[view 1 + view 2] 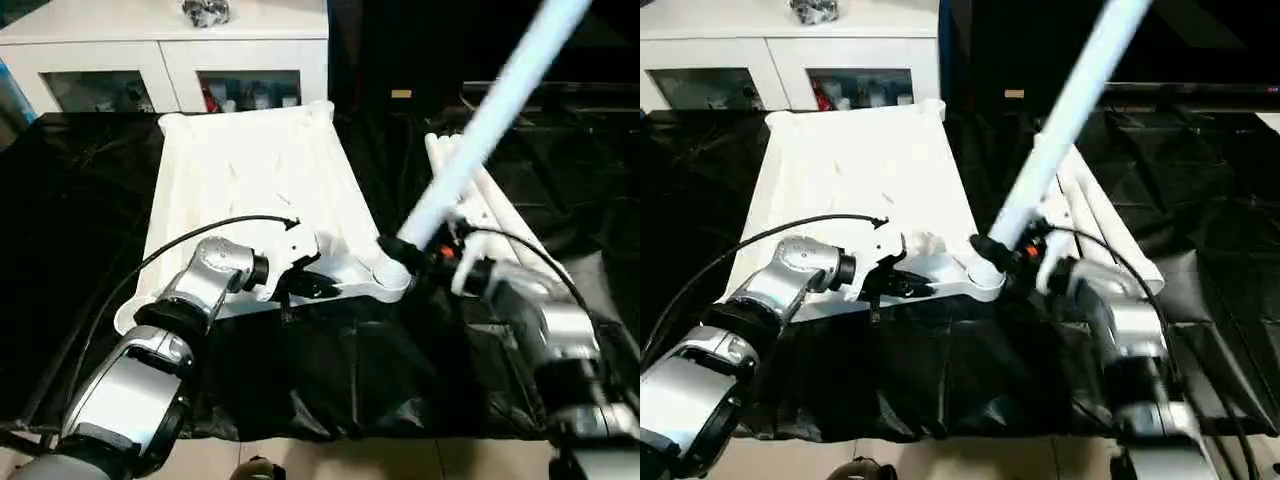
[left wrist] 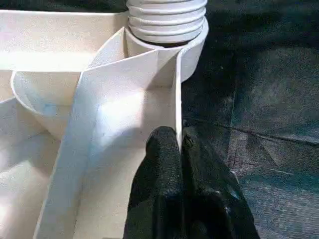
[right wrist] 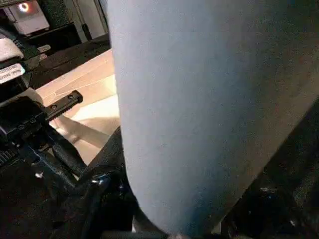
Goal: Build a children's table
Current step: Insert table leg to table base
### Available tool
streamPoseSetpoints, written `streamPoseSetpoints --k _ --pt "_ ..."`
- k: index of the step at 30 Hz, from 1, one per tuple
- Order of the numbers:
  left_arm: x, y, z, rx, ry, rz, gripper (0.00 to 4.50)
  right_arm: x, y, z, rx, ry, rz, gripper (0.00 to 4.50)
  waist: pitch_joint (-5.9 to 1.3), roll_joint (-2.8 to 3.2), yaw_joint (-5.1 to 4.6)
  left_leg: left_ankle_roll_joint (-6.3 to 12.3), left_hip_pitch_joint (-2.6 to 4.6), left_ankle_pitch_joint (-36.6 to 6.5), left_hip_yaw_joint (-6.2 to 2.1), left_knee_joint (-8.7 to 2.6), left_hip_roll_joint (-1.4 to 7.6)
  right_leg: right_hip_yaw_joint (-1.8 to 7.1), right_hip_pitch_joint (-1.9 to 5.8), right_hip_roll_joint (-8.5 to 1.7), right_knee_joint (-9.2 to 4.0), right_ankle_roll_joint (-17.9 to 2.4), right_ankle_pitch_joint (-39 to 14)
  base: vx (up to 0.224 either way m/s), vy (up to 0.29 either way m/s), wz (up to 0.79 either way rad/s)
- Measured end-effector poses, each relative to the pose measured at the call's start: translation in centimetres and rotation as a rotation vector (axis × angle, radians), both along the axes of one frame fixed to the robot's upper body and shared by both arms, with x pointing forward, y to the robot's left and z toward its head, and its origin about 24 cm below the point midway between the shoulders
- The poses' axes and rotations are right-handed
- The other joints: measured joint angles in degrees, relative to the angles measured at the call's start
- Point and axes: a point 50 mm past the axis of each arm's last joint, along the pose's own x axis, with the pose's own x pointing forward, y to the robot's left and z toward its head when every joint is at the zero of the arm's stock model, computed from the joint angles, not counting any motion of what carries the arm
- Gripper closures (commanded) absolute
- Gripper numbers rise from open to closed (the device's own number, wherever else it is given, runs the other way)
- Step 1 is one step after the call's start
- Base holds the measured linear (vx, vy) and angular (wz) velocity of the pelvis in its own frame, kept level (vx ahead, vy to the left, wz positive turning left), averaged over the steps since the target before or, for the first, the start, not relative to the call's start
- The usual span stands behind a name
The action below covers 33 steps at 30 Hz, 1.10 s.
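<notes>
Both grippers are seen at the near edge of the tabletop point(image 1: 255, 190) in the left eye view: the left gripper point(image 1: 325, 287) is pinched tight on the near rim, at about seven o'clock from the slab's centre, while the right gripper point(image 1: 412, 252) is clamped around the base of a leg point(image 1: 480, 130), its jaws held about half apart by the tube. That leg is tilted away toward one o'clock, with its lower end at the corner socket point(image 1: 392, 278). The tabletop is laid ribbed side up on the black-covered work table point(image 1: 70, 200), and the spare legs point(image 1: 490, 205) are stacked at three o'clock from it, just beside its edge. A white cabinet point(image 1: 165, 50) is seen at twelve o'clock beyond the table. In the left wrist view, the black fingers point(image 2: 164, 164) are pressed together over a thin upright wall of the tabletop, and the leg's threaded end point(image 2: 167, 20) is seated in the socket straight ahead. In the right wrist view, the pale leg is seen close up, with the left gripper point(image 3: 65, 102) beyond it.
</notes>
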Motion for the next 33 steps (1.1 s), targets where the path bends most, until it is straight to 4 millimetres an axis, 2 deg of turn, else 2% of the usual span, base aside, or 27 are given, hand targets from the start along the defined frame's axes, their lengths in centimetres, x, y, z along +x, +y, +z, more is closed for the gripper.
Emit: streamPoseSetpoints --k 4,15,26,33 --pt "-0.1 -0.2 0.0 0.0 0.001 -0.009 4.5 -0.6 0.5 0.3 -0.086 -0.047 0.024 2.62 -0.02 0.03 0.2 0.0 -0.01 0.0 0.0 -0.02 -0.01 0.0 0.06 -0.01 -0.07 0.0 0.0 0.0 0.0 0.0" --pt "-0.1 -0.1 -0.1 0.024 -0.014 -0.025 4.5 -0.2 1.4 0.8 -0.234 -0.063 0.133 2.62 -0.1 -0.03 -0.14 -0.01 0.24 0.0 -0.01 -0.07 0.0 0.0 0.31 -0.01 -0.08 0.1 0.0 0.0 0.0 0.0" --pt "-0.5 1.1 0.1 0.048 0.012 -0.11 4.5 -1.0 1.7 0.2 -0.182 -0.062 0.273 2.62 -0.15 -0.09 -0.21 -0.02 0.39 0.0 -0.01 -0.1 0.0 0.0 0.41 0.0 -0.09 0.1 0.0 0.0 0.0 0.0" --pt "-0.8 1.7 0.0 0.079 0.025 -0.164 4.5 -1.4 2.5 0.0 -0.185 -0.067 0.365 2.62 -0.15 -0.09 -0.23 -0.04 0.96 0.0 -0.01 -0.28 -0.01 0.0 0.87 0.0 -0.15 0.1 -0.1 0.0 0.0 0.0"
